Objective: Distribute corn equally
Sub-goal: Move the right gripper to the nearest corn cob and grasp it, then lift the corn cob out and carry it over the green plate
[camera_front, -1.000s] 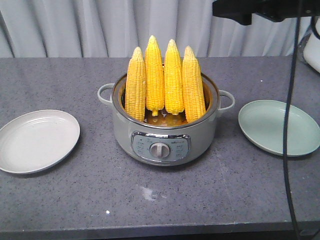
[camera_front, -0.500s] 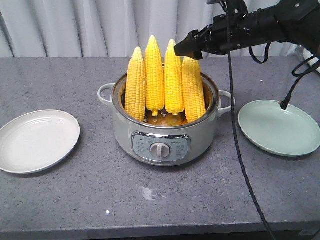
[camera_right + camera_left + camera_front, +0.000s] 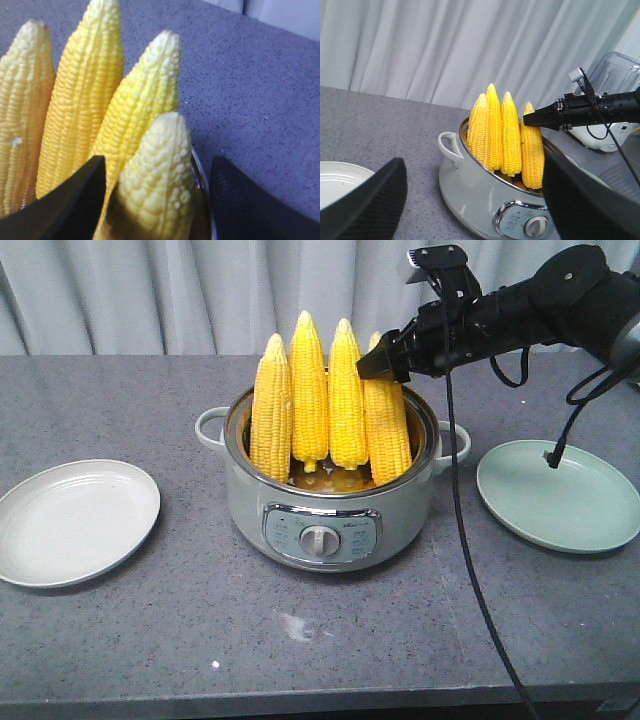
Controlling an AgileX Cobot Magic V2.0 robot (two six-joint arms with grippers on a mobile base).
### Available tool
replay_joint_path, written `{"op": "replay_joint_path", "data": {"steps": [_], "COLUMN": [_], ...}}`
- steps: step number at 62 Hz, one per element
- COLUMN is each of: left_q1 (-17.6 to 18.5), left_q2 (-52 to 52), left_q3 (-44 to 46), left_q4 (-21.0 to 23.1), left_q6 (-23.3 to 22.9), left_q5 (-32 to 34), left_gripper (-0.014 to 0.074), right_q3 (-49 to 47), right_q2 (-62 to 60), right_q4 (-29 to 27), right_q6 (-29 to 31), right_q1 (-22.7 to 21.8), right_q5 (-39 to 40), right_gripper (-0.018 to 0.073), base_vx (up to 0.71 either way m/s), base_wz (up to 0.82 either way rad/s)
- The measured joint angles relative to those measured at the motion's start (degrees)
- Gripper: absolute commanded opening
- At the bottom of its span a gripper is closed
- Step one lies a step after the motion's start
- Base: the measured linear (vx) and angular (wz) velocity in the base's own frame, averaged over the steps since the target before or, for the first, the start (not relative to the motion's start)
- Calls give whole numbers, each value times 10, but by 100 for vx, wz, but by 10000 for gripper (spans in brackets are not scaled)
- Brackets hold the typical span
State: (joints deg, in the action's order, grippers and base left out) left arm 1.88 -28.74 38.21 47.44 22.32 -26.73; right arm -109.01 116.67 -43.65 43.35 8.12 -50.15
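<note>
Four knobbly, tapered cobs (image 3: 330,405) stand upright in a round, steel-rimmed pot (image 3: 330,515). The right claw (image 3: 383,362) is spread around the rightmost tip, and the left claw (image 3: 475,200) is likewise spread.

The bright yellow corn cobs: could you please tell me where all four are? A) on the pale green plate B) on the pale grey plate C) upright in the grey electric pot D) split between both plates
C: the four bright yellow corn cobs stand upright in the grey electric pot; the pale grey plate and pale green plate hold none.
</note>
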Motion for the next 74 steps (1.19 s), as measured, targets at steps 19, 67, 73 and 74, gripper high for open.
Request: {"op": "replay_joint_path", "data": {"steps": [19, 67, 73, 74], "left_q1": [0, 0, 0, 0], "left_q2": [0, 0, 0, 0], "left_q3": [0, 0, 0, 0], "left_q4": [0, 0, 0, 0], "left_q6": [0, 0, 0, 0], "left_q5": [0, 0, 0, 0], "left_gripper": [537, 537, 537, 537], "right_q3": [-6, -111, -115, -115], "right_q2": [0, -252, -309, -315], "right_q4": [12, 60, 127, 137], "right_q6": [7, -80, -136, -143], "right_q1": [1, 1, 1, 1], "right_q5": [-13, -61, -100, -106], "right_gripper": [-11, -4, -4, -4], "base_vx": [0, 0, 0, 0], "base_wz": [0, 0, 0, 0]}}
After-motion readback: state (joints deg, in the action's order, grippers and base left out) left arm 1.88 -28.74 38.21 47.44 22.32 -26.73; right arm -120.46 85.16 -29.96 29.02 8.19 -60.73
